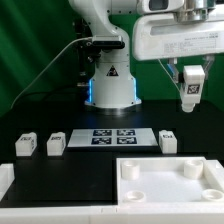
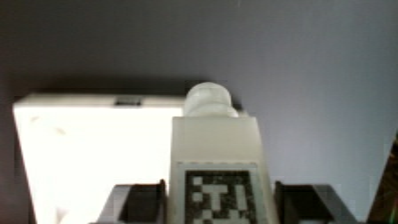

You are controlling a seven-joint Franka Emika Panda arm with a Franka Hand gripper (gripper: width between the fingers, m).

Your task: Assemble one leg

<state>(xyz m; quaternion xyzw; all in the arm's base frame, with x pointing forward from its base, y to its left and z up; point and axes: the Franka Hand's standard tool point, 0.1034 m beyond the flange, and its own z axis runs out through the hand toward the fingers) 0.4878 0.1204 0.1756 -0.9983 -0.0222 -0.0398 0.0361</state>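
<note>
**Leg held aloft in the hand, tabletop waiting below**

At the exterior view's left, two small white block-like spare legs [image 1: 24,145] stand side by side on the dark counter [image 1: 100,165], a little apart. In the middle lies the thin flat white marker board [image 1: 110,137]. Just past it to the right stands a third spare [image 1: 168,141]. In front of that, the large white square tray-like tabletop [image 1: 165,180] fills the lower right, with its corner holes facing up.

Furthest right, well above the counter, hangs the small white plastic block-like leg [image 1: 190,90] with a black-and-white square tag. The hand [image 1: 190,80] is closed on it. In the wrist view the fingers [image 2: 134,200] press on its two flat sides at the tagged end. The rounded peg end [image 2: 210,97] points away from the camera, with the tabletop [image 2: 89,150] lying beneath it.

The leg looks light and rigid, with nothing on it that would crush. Its smooth plastic could slip or twist under side load, so the flat faces of the block are the best place to hold it. That grip leaves the peg end free to enter a corner hole. Holding it square should matter more than squeezing hard.
</note>
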